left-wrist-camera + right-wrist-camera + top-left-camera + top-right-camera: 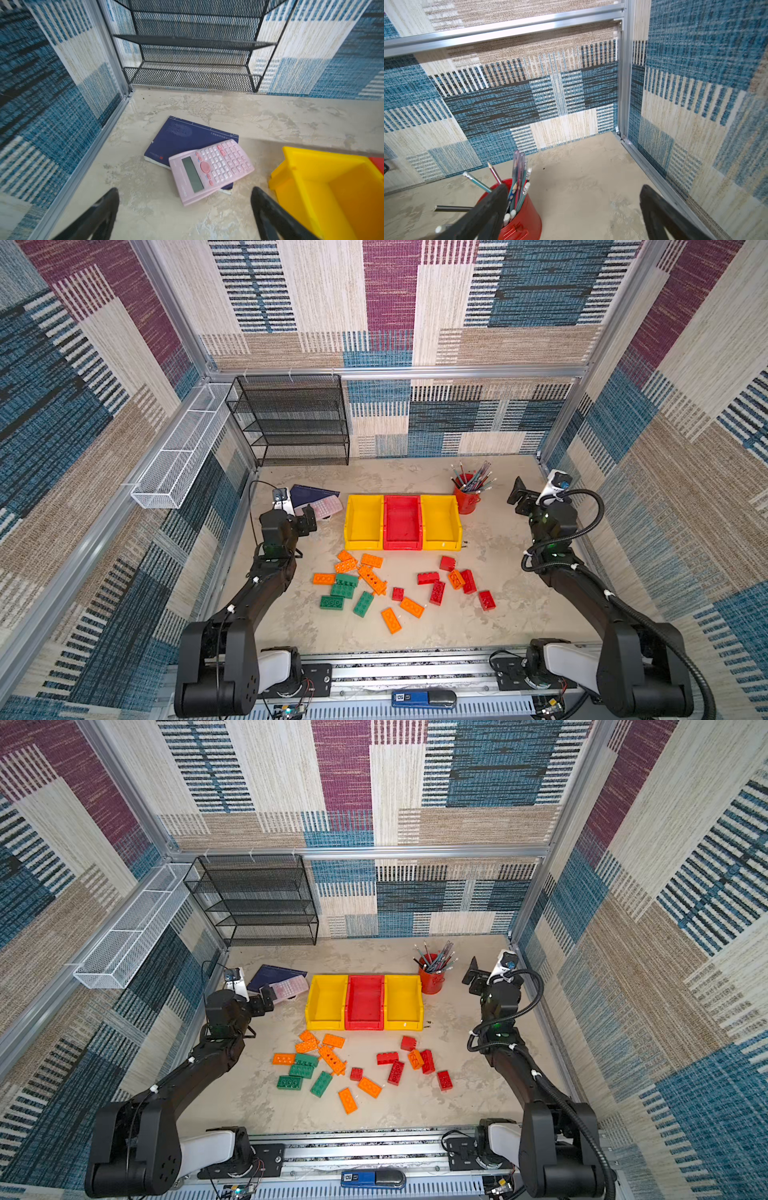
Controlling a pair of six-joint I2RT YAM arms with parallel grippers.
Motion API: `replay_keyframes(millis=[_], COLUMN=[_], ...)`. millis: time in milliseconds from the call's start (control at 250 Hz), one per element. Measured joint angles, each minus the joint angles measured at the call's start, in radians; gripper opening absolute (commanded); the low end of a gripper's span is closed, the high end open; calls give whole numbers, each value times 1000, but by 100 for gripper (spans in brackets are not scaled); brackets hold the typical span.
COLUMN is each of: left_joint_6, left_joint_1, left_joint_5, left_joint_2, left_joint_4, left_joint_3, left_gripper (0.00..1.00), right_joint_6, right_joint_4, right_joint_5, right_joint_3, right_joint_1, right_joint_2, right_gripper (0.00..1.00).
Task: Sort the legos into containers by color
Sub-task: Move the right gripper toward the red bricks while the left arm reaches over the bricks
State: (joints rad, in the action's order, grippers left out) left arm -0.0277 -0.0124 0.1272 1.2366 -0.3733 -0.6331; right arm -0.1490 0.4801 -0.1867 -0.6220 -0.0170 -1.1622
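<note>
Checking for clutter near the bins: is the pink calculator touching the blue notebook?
Touching. The left wrist view shows the pink calculator lying partly on the blue notebook.

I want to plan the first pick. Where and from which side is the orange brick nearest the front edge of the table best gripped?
Grip the orange brick across its two long sides, near the middle, coming straight down from above. It lies flat, studs up, turned diagonally, and both long sides look free; the jaws would probably need turning to match its slant.
</note>
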Motion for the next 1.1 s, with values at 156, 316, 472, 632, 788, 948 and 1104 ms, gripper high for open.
replay_keyframes(millis=[156,316,472,632,788,948,1104], left_joint_6=[-42,-107,-209,-283,-330,-343,-343], left_joint_1=[12,87,198,369,460,528,593], left_joint_5=[-31,-72,-105,-110,-103,-90,-77], left_joint_2=[-64,-182,-239,-270,-268,-236,-184], left_joint_4=[197,321,432,515,542,536,534], left_joint_3=[-92,-85,-85,-83,-67,-60,-82], left_gripper=[99,98,97,99,99,99,99], right_joint_6=[-90,-131,-134,-138,-169,-216,-256], right_joint_4=[-202,-377,-525,-665,-786,-858,-896], right_joint_5=[48,134,184,195,186,197,248], right_joint_3=[11,-24,-59,-104,-129,-96,-79], right_joint_1=[0,0,5,14,44,80,110], right_joint_2=[65,64,63,67,44,61,66], right_gripper=[100,98,93,85,85,84,76])
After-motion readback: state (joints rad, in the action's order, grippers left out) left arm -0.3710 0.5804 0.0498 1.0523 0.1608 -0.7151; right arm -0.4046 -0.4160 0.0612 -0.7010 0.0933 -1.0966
